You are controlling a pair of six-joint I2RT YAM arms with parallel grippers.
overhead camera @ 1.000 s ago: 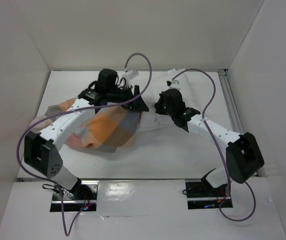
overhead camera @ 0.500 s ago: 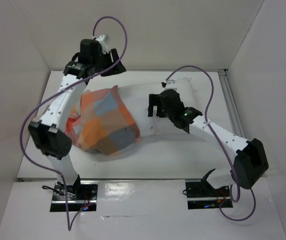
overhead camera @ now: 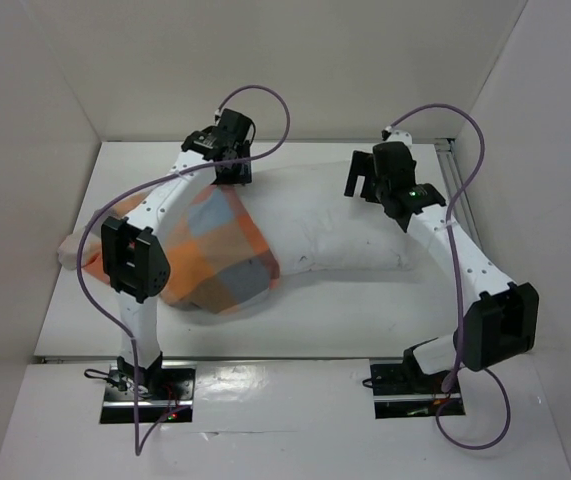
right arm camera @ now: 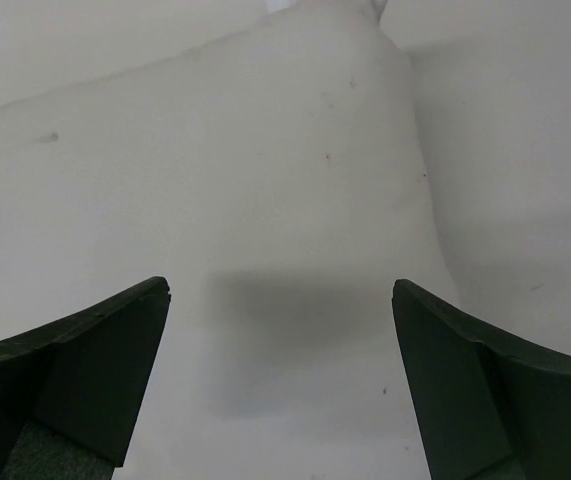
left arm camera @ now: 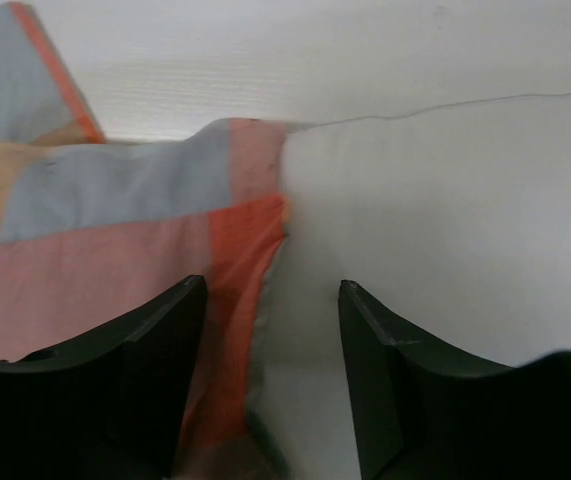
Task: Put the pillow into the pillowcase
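White walls (overhead camera: 295, 60) box in a white table (overhead camera: 365, 310). The pillow (overhead camera: 355, 225) lies across its middle — left end inside the checked pillowcase (overhead camera: 215, 255), the rest bare. The left fingers (left arm camera: 170, 340) stand apart at the pillowcase's mouth; the right fingers (right arm camera: 95, 350) spread wide above the bare pillow — both holding nothing.

walls (overhead camera: 315, 60): plain white, three sides | table (overhead camera: 365, 310): white, matte | light: even, soft shadows
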